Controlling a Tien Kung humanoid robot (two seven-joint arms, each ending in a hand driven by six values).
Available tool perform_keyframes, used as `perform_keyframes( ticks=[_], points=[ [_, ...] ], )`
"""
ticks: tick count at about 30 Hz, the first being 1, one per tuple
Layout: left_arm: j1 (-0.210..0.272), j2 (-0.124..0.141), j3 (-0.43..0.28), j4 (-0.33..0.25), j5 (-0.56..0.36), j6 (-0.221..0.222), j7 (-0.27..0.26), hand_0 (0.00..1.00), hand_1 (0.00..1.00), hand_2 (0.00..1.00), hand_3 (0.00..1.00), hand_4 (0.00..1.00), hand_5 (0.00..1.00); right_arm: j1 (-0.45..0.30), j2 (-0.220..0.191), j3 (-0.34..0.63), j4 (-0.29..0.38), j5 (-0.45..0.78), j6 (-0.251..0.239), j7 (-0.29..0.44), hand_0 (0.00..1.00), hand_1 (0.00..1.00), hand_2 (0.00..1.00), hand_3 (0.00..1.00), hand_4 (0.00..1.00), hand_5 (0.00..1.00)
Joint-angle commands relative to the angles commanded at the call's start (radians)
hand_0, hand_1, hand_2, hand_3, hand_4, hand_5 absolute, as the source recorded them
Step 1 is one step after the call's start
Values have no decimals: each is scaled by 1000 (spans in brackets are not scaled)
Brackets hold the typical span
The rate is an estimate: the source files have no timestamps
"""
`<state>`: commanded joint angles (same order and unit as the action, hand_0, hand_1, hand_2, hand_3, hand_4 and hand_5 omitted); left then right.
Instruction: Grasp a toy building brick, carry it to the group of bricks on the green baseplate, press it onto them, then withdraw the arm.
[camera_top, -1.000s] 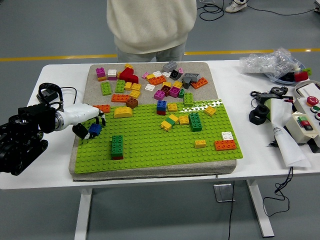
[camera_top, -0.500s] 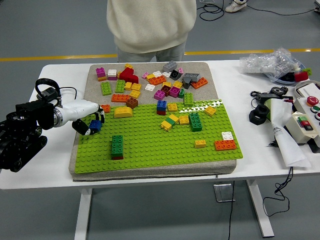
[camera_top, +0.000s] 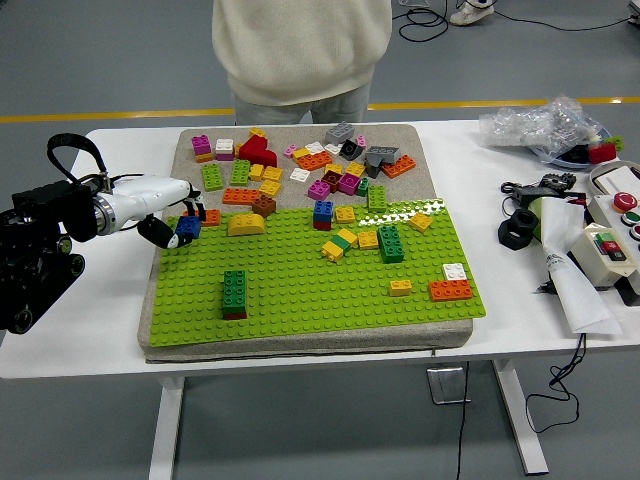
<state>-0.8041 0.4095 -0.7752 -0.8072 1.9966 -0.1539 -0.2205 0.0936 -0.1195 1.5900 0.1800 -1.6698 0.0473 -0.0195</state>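
Observation:
My left hand (camera_top: 178, 226) comes in from the left edge and is shut on a small blue brick (camera_top: 187, 228), held just above the left edge of the green baseplate (camera_top: 300, 290). On the baseplate stand a dark green brick stack (camera_top: 234, 293), a yellow curved brick (camera_top: 246, 223), a blue-and-red stack (camera_top: 323, 214), a green brick (camera_top: 390, 243) and an orange brick (camera_top: 450, 290). Many loose bricks (camera_top: 300, 165) lie on the grey mat behind the baseplate. The right arm is out of view.
A person in a cream sweater (camera_top: 300, 50) stands at the far side of the table. At the right lie a plastic bag (camera_top: 540, 125), black parts (camera_top: 520, 228), white paper (camera_top: 565, 265) and a button box (camera_top: 612, 245).
My left hand with the blue brick has moved up and back, away from the near edge, toward the far left corner of the baseplate. The arm has drawn left.

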Motion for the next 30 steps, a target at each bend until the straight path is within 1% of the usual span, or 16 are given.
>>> perform_keyframes(
  ticks=[1,3,5,8,12,20,23,26,27,29,30],
  points=[
    [7,3,-13,-18,3,-3,6,754,731,512,549,650,2,-1,-2,1,0,1,0,0,771,690,741,765,998,768],
    [15,6,-25,-37,5,-6,13,754,731,512,549,650,2,-2,-4,2,0,2,-1,0,771,690,741,765,998,768],
    [37,12,-51,-78,12,-11,32,754,725,512,548,640,2,-3,-7,5,0,6,-2,0,770,690,741,765,998,768],
    [54,18,-68,-116,17,-15,49,754,725,512,548,640,2,-3,-10,7,0,7,-3,0,770,690,741,765,998,768],
    [101,31,-102,-202,26,-32,85,754,718,514,549,642,2,-2,-16,12,0,6,-4,1,772,691,741,765,998,768],
    [173,50,-137,-332,36,-66,139,755,718,515,549,643,2,-7,-26,19,0,4,-4,-1,771,691,741,765,998,768],
    [201,61,-144,-400,38,-87,168,755,716,516,550,652,2,-9,-29,21,0,5,-4,-3,770,691,741,765,998,767],
    [216,64,-151,-435,38,-96,182,755,716,516,550,652,2,-10,-31,21,0,5,-4,-4,770,691,741,765,998,767],
    [231,68,-158,-462,39,-104,196,755,716,516,550,652,2,-11,-34,19,0,8,-5,-3,770,691,741,765,998,767],
    [240,69,-162,-485,40,-108,203,754,706,516,551,651,2,-11,-36,19,0,9,-5,-3,771,691,741,765,998,767],
    [250,70,-163,-504,43,-112,216,754,706,516,551,651,2,-12,-38,18,0,10,-5,-3,771,691,741,765,998,767]
  ],
)
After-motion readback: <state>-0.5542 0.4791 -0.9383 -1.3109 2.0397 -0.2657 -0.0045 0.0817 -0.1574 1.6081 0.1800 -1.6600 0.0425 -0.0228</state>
